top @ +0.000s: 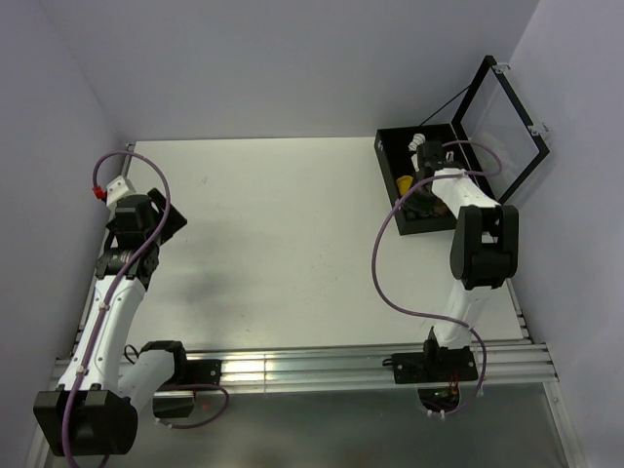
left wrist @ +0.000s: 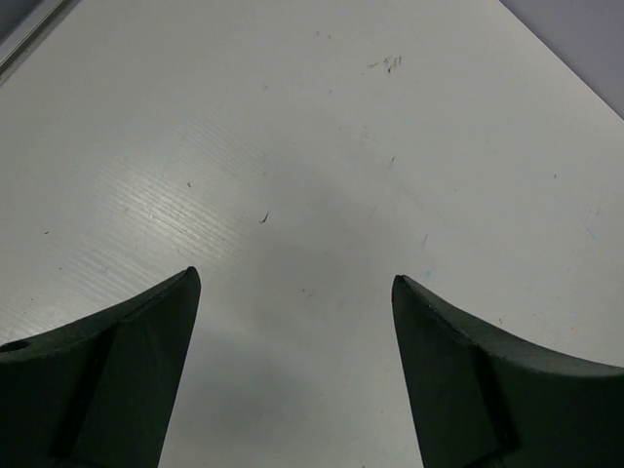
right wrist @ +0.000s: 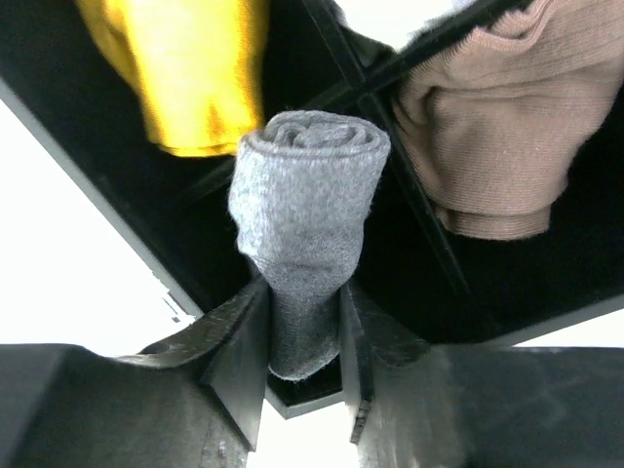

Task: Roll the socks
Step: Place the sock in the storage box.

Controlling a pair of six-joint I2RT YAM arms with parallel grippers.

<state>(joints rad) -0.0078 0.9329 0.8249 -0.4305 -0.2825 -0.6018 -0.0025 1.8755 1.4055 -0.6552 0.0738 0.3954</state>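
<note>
Stowing the rolled sock in the divided box.
With the left gripper [left wrist: 292, 283] spread wide and empty above the bare table [left wrist: 292, 117], the right gripper [right wrist: 304, 322] pinches the tail of the rolled grey sock [right wrist: 307, 185] over the black box [right wrist: 507, 283], between the yellow sock [right wrist: 185, 68] and the tan bundle [right wrist: 487, 127]. Seat the roll clear of the divider [right wrist: 343, 54] before releasing; otherwise it may unroll.

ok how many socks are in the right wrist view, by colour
grey sock, rolled, pinched in the right gripper: 1
mustard-yellow sock: 1
tan sock bundle: 1
total: 3
white patch at the top edge: too cropped to count
</note>
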